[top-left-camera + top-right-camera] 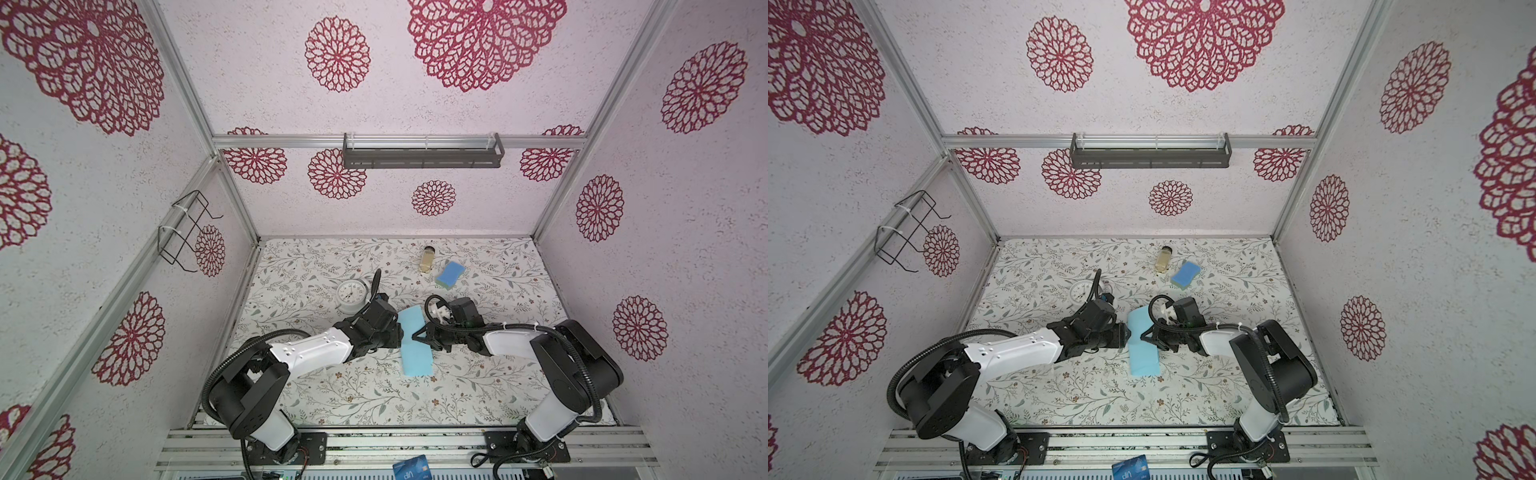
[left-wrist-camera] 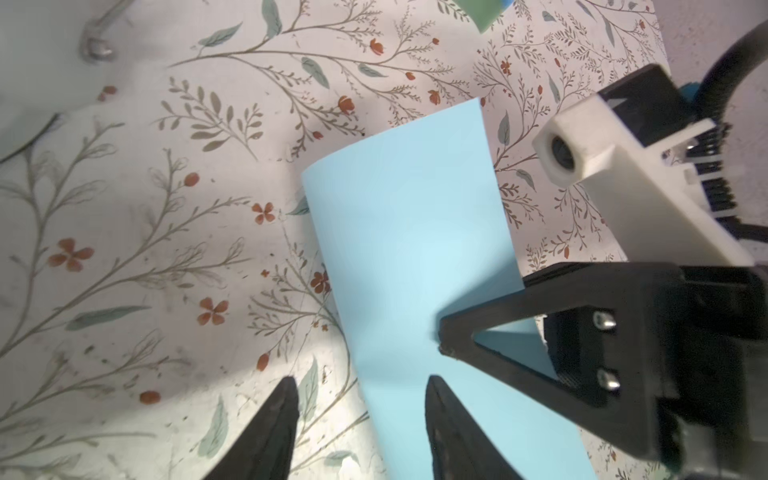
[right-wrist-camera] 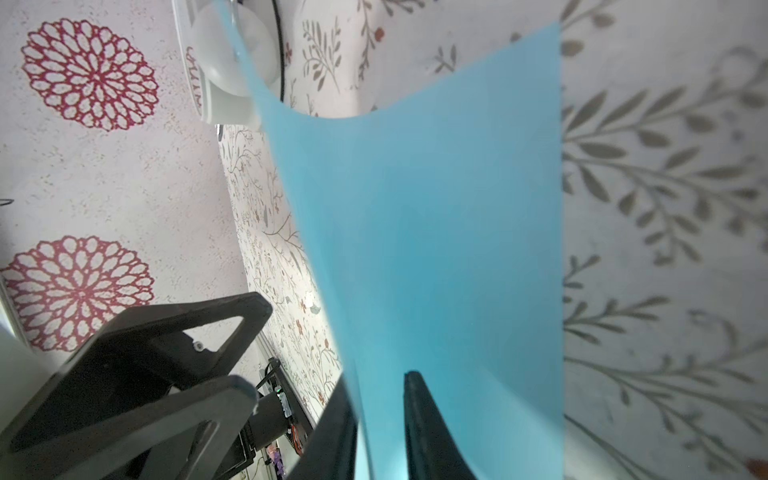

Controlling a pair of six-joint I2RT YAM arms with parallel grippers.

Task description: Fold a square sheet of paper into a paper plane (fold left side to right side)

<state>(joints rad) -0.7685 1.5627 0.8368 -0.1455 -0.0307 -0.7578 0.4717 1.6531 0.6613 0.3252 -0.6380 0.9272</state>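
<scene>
My left fingers, spread, straddle the fold in the square sheet of paper; my right fingers, narrowly parted, flank its free edge, so I match edges before creasing.

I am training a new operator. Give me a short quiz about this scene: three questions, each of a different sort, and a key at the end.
1. True or false: the left gripper is shut.
2. Which thing lies next to the blue sponge at the far side of the table? A. the small jar B. the white clock C. the dark blue card
3. Fill in: in the right wrist view, the ___ passes between the fingers of the right gripper.
Key: 1. False; its jaws stand apart. 2. A. 3. square sheet of paper.
</scene>
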